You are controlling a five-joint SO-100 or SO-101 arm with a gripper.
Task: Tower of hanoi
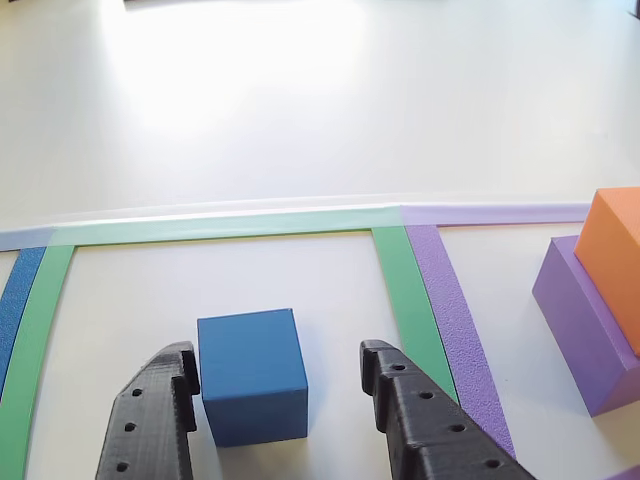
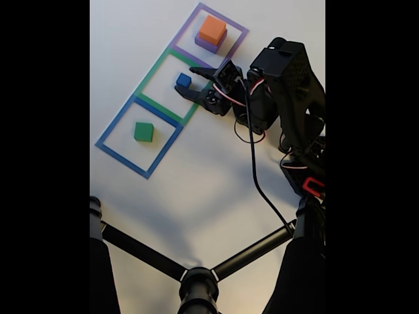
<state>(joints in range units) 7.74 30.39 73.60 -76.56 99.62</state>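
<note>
The smallest cube (image 2: 184,80) sits in the middle outline (image 2: 148,74) — apparently between the tool's (image 1: 280,375) fingers — stacked blocks (image 2: 211,34) beyond.

My end effector (image 1: 280,385) stands open around the blue cube (image 1: 252,375), with a wider gap beside my right finger (image 1: 400,395) in the other view than beside my left finger (image 1: 165,400), which is nearly touching it. Beyond the cube the counter (image 1: 300,100) lies bare up to the green tape (image 1: 220,226) and past it. To the right in that view, across the purple tape (image 1: 455,320), the purple block (image 1: 585,325) with the orange block (image 1: 615,255) on top blocks the way. In the fixed view the green block (image 2: 143,131) sits well apart in the blue tape square (image 2: 118,154), and a black tripod (image 2: 196,278) spans the counter's near part.
</note>
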